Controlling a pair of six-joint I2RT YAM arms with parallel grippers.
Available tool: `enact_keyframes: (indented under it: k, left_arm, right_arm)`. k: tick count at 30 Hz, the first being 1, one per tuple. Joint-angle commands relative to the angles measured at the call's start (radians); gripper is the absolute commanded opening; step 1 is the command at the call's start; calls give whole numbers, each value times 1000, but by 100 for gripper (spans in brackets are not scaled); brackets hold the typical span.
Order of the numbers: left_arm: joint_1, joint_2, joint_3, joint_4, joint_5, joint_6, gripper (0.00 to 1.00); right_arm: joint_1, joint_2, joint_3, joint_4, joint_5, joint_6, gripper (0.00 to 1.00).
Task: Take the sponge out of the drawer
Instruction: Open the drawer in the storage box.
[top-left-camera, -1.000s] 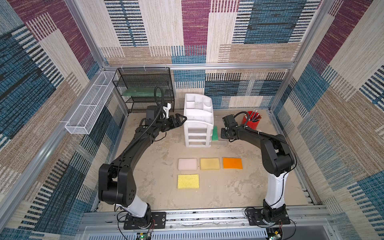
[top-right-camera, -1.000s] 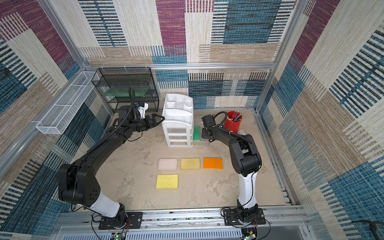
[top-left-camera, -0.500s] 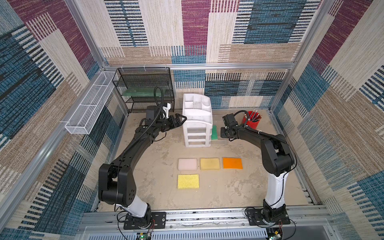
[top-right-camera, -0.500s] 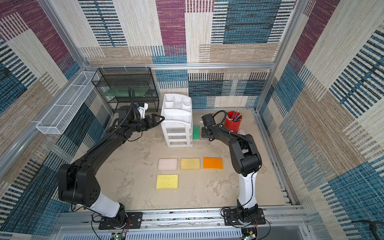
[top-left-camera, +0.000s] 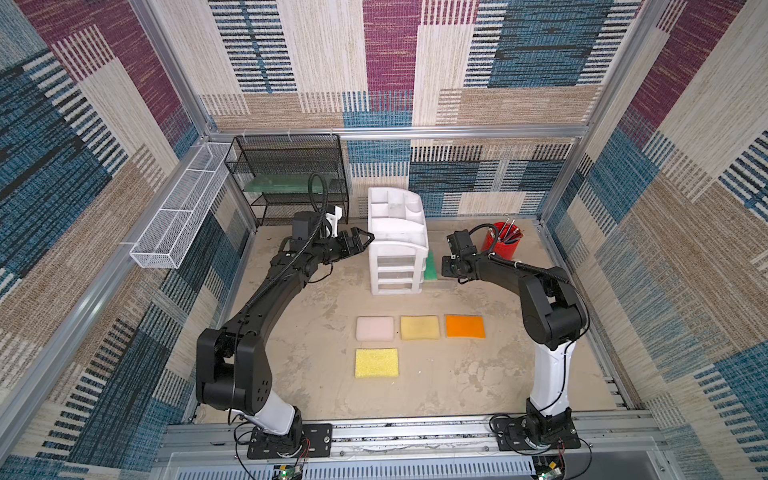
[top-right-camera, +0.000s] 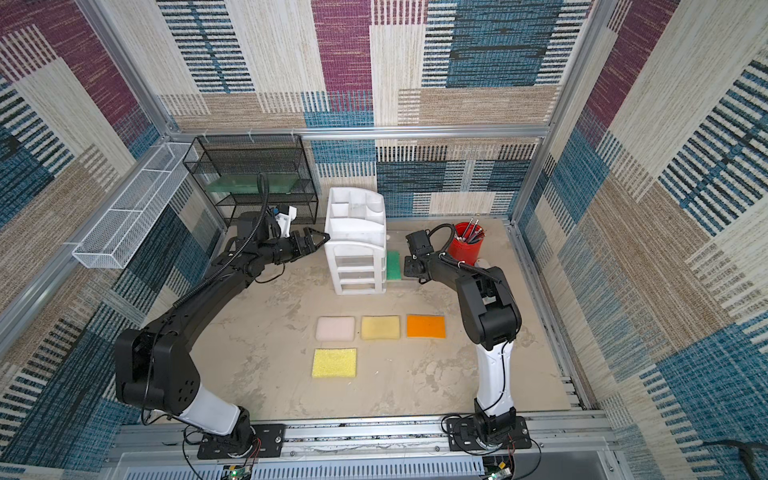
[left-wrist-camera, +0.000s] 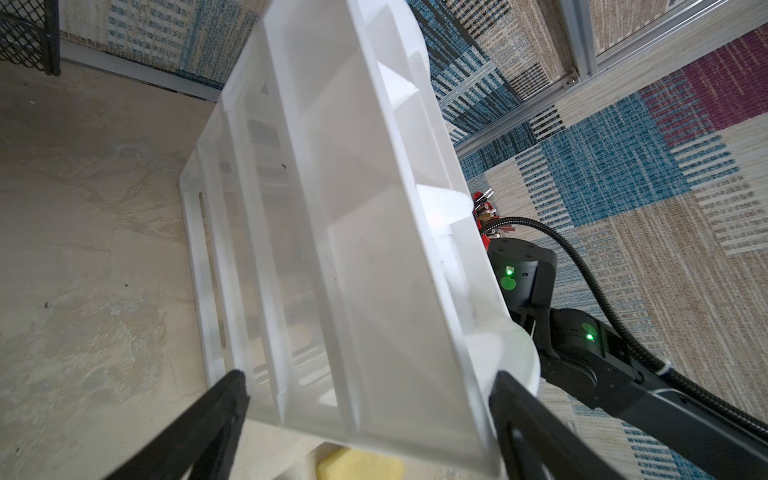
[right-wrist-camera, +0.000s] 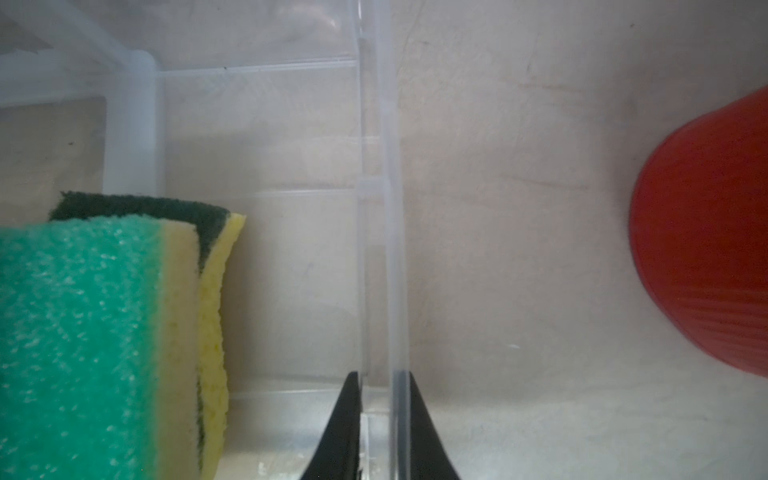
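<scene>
The tower (top-left-camera: 398, 245) stands at the back middle of the table (top-left-camera: 316, 374). A drawer (right-wrist-camera: 378, 216) juts from its right side with sponges (right-wrist-camera: 95, 332) in it. Left behind is the mesh shelf (top-left-camera: 291, 178); right is a cup (top-left-camera: 500, 245). Before the tower lie four pads (top-left-camera: 419, 327).

Sandy tabletop (top-left-camera: 457, 382) with four sponges (top-left-camera: 419, 327)

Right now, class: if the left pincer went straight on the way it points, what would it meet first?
The left pincer, jaws open, points at the side of the white drawer tower. That side wall would probably come first; in the wrist view it already sits between the fingers.
</scene>
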Motion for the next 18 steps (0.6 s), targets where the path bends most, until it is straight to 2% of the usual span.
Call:
enact_keyframes:
  k: [1,6,13,14,16,18]
  left_arm:
    - [1,-6,-2,0,2,18,93]
    - [1,-5,-4,6,1,14,93]
    - [1,-8,-8,8,1,15,93]
    - [1,-7,-7,7,2,14,93]
    - [1,-10,-9,8,1,14,93]
    - [1,-10,-11,8,2,14,93]
  right_arm:
    - [-6,-35,-9,-56,54,19,6]
    - [-18,-80,-32,-51,79,15,7]
    - [-30,-29,-46,-49,61,26,10]
    - [-29,-24,-45,-53,68,29,14]
    - [-29,-28,-40,-68,89,40,36]
    - [-29,-57,-45,-67,115,44,41]
